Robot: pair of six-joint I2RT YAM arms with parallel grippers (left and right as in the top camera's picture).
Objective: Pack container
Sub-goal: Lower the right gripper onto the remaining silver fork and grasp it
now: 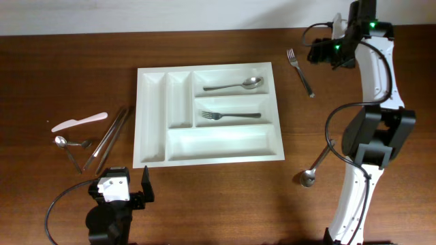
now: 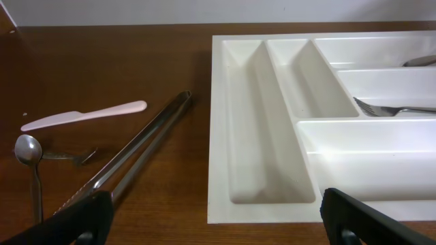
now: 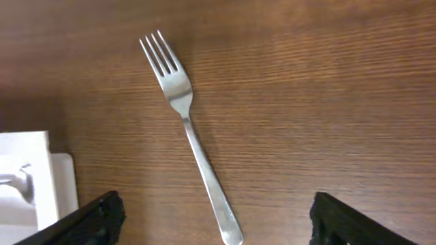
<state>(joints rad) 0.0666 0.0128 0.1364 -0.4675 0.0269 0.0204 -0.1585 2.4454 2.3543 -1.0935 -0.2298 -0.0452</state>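
The right tool (image 3: 214,228) is seen spread wide, with nothing held between its fingers. Just ahead of it a loose fork (image 3: 191,133) is laid flat on the bench (image 3: 327,102), handle end nearest and almost centred between the open fingers, tines pointed away. Its long axis is run nearly straight out from the tool, slightly slanted, so the handle would be crossed by the closing line. A short descent is judged to be all that is required. Farther off, to the tool's left, the container (image 1: 153,119) is set in the middle of the bench, a spoon (image 1: 235,85) and a second fork (image 1: 228,115) already lodged in two long compartments. Farthest away, the left tool (image 2: 216,221) is held wide open and empty at the container's near edge, so the loose fork is judged to be the right arm's.
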